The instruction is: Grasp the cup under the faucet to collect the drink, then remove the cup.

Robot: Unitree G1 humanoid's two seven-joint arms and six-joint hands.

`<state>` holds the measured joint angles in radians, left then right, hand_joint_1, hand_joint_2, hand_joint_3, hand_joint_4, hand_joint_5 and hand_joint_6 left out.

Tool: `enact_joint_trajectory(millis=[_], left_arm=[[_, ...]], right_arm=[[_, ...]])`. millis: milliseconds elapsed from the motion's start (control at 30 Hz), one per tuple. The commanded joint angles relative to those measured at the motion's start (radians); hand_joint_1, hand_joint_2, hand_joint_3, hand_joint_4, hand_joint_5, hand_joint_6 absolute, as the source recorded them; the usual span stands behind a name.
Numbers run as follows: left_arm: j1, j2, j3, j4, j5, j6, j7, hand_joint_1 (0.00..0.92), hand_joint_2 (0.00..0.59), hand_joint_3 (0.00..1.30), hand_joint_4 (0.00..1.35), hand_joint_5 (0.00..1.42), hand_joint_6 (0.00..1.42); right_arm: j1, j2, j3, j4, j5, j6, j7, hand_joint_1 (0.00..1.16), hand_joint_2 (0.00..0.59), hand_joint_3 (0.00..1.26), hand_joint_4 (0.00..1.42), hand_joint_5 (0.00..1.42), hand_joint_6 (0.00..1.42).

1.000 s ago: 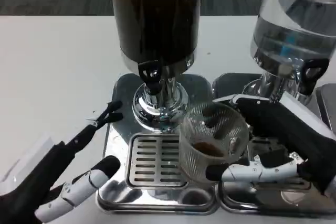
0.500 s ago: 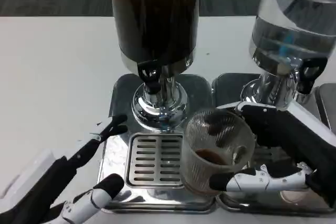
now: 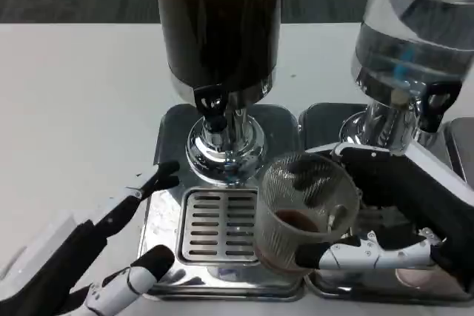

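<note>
Head view: the right hand [image 3: 392,216] grips the cup [image 3: 304,212] at lower centre-right, clear of the faucet [image 3: 213,112] and holding a little dark drink. The left hand [image 3: 111,257] waits released, lower left. Step: removal. Next: keep the cup upright and set it down.

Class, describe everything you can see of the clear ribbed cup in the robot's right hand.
The clear ribbed plastic cup looks transparent, with fine vertical ridges on its wall and a wide round open rim. A little dark brown drink sits at its bottom. It stands roughly upright, to the right of the dark dispenser's black faucet, over the right edge of the slotted metal drip tray. The right hand grips it, with fingers across its lower front.
</note>
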<state>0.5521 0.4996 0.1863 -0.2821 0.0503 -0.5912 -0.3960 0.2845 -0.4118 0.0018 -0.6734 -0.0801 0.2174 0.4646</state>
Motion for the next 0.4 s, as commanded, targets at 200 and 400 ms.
enact_joint_trajectory(millis=[200, 400], left_arm=[[0.003, 0.001, 0.009, -0.001, -0.006, -0.007, 0.001, 0.0, 0.2, 0.08, 0.0, 0.02, 0.04], [0.004, -0.003, 0.006, -0.002, -0.008, -0.004, 0.002, 0.0, 0.2, 0.08, 0.0, 0.02, 0.04]], right_arm=[[-0.01, -0.003, -0.009, -0.011, 0.017, -0.008, -0.007, 0.9, 0.219, 0.67, 0.69, 0.79, 0.78], [-0.01, -0.005, -0.011, -0.011, 0.019, -0.006, -0.005, 0.9, 0.224, 0.68, 0.69, 0.79, 0.79]])
